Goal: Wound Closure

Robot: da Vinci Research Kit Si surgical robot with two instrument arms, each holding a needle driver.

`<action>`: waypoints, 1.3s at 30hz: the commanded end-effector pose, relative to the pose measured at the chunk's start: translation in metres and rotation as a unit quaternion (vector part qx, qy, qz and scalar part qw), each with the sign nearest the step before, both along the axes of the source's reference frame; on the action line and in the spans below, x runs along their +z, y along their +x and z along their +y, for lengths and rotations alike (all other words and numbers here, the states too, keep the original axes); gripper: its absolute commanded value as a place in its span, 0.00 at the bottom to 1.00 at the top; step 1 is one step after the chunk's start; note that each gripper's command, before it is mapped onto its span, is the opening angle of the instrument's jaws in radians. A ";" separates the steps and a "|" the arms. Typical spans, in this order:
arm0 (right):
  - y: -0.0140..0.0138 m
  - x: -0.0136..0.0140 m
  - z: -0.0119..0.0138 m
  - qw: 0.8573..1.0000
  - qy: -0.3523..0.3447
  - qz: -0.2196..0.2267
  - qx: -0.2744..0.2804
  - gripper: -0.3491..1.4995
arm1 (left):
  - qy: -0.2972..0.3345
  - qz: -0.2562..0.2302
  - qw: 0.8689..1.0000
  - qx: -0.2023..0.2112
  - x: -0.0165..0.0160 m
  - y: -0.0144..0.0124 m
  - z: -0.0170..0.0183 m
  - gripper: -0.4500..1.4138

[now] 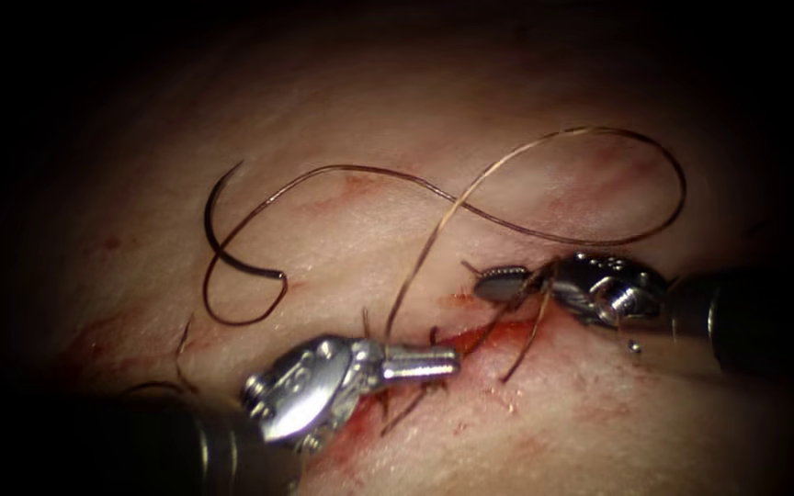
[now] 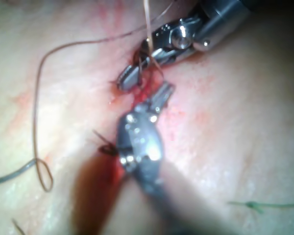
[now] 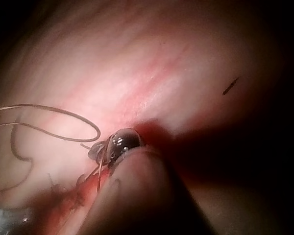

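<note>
The left arm's silver hand [image 1: 448,361] lies with its jaws pressed together, tip over the red, fluid-stained cut [image 1: 493,332] in the pale pork tissue [image 1: 351,138], holding the brown thread. The right arm's hand [image 1: 493,283] pinches the thin brown thread [image 1: 544,142], which loops around it just above the cut. The dark curved steel needle [image 1: 213,234] rests free on the tissue, well left of the cut.

We are seeing no walls, floor or furniture. A bright pool of light is falling on the centre of the scene, and everything around it is fading into darkness.
</note>
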State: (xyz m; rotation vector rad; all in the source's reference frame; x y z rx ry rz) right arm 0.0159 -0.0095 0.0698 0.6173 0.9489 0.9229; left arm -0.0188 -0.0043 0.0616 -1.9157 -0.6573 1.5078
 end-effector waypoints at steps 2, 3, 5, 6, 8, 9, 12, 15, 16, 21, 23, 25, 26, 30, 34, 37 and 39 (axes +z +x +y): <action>0.0002 -0.0012 -0.0019 1.000 -0.007 0.007 -0.002 0.00 | 0.004 0.007 1.000 -0.009 0.0012 0.0001 0.0014 0.00; 0.0001 -0.0017 -0.0023 1.000 -0.007 0.010 -0.001 0.00 | 0.005 0.011 1.000 -0.016 0.0016 0.0006 0.0027 0.00; 0.0002 -0.0033 -0.0032 1.000 -0.014 0.021 0.000 0.00 | 0.012 0.027 0.999 -0.025 0.0028 0.0016 0.0058 0.00; 0.0003 -0.0037 -0.0034 1.000 -0.016 0.021 -0.001 0.00 | 0.011 0.033 0.999 -0.028 0.0033 0.0020 0.0073 0.00; 0.0006 -0.0045 -0.0044 1.000 -0.017 0.027 -0.004 0.00 | 0.018 0.051 0.998 -0.041 0.0047 0.0030 0.0109 0.00; 0.0007 -0.0047 -0.0048 0.999 -0.017 0.029 -0.004 0.00 | 0.019 0.056 0.997 -0.043 0.0051 0.0032 0.0119 0.00; 0.0008 -0.0054 -0.0060 0.999 -0.019 0.037 0.002 0.00 | 0.023 0.076 0.995 -0.054 0.0070 0.0038 0.0160 0.00; 0.0011 -0.0060 -0.0070 0.999 -0.020 0.043 -0.003 0.00 | 0.022 0.089 0.994 -0.056 0.0085 0.0036 0.0183 0.00; 0.0012 -0.0060 -0.0073 0.999 -0.020 0.045 -0.005 0.00 | 0.021 0.090 0.994 -0.058 0.0089 0.0034 0.0189 0.00; 0.0008 -0.0058 -0.0087 0.999 -0.023 0.041 -0.015 0.00 | 0.019 0.091 0.994 -0.054 0.0098 0.0017 0.0210 0.00; 0.0002 -0.0060 -0.0091 0.999 -0.025 0.043 -0.021 0.00 | 0.020 0.090 0.994 -0.051 0.0099 0.0010 0.0218 0.00; -0.0004 -0.0064 -0.0096 0.998 -0.029 0.043 -0.033 0.00 | 0.019 0.091 0.994 -0.052 0.0099 0.0006 0.0228 0.00; -0.0007 -0.0066 -0.0099 0.998 -0.036 0.044 -0.042 0.00 | 0.020 0.090 0.994 -0.051 0.0099 0.0004 0.0233 0.00; -0.0023 -0.0080 -0.0114 0.995 -0.048 0.040 -0.081 0.00 | 0.017 0.091 0.994 -0.051 0.0099 0.0001 0.0248 0.00; -0.0030 -0.0089 -0.0123 0.991 -0.062 0.026 -0.114 0.00 | 0.016 0.092 0.994 -0.053 0.0102 0.0005 0.0262 0.00; -0.0027 -0.0094 -0.0131 0.987 -0.075 0.024 -0.141 0.00 | 0.017 0.094 0.994 -0.055 0.0108 0.0012 0.0277 0.00; -0.0018 -0.0100 -0.0140 0.986 -0.073 0.044 -0.145 0.00 | 0.018 0.098 0.993 -0.060 0.0112 0.0014 0.0291 0.00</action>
